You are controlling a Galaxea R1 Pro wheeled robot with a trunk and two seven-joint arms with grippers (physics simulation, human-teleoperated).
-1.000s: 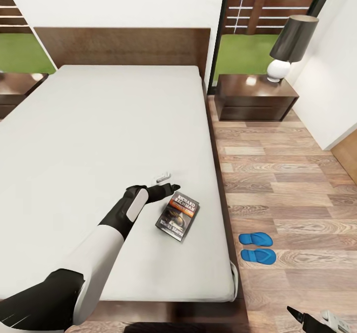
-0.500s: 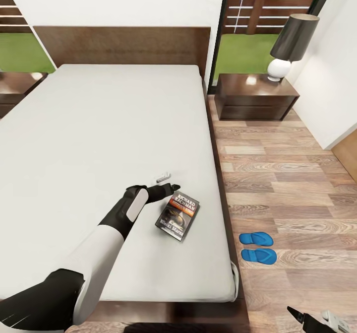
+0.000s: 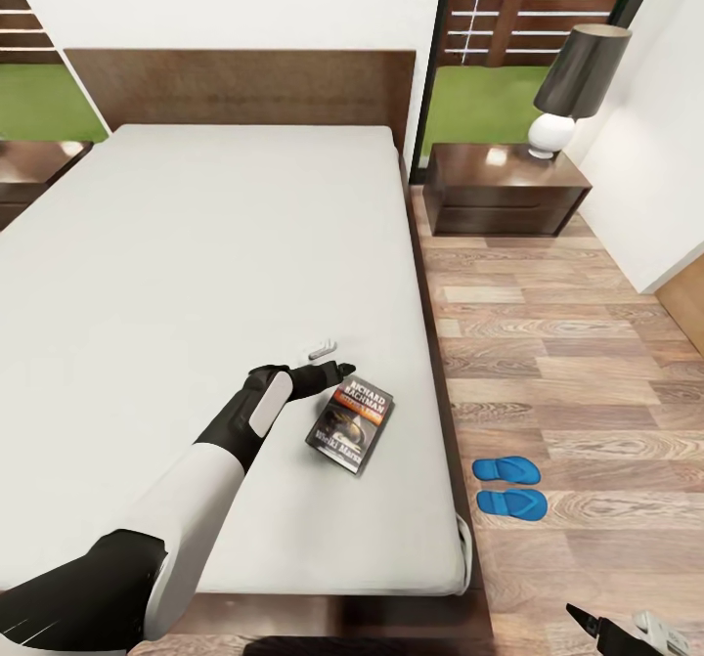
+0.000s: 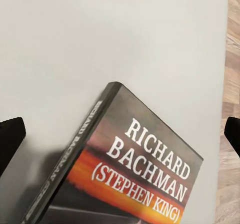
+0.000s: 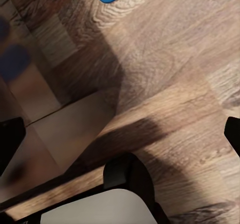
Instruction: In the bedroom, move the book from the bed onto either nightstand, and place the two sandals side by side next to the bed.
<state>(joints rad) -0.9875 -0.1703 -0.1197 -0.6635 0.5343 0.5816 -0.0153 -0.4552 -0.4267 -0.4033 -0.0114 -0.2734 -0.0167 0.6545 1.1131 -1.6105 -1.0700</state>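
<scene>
Book (image 3: 350,426) lying flat on bed (image 3: 196,275) — left gripper (image 3: 330,361) hovering released at its 11 o'clock; sandals (image 3: 508,487) sitting paired on floor (image 3: 567,363); right gripper (image 3: 626,634) — cannot tell.

White walls (image 3: 235,1) enclose the room; floor (image 3: 577,363) is light-brown wood plank. Dark-framed windows (image 3: 528,40) show a slatted brown fence above green grass. A dark-brown cabinet (image 3: 504,192) with a glossy top stands beside the head corner of the platform. At the cabinet's far right corner stands a table lamp (image 3: 572,89) (white round base, dark shade)
</scene>
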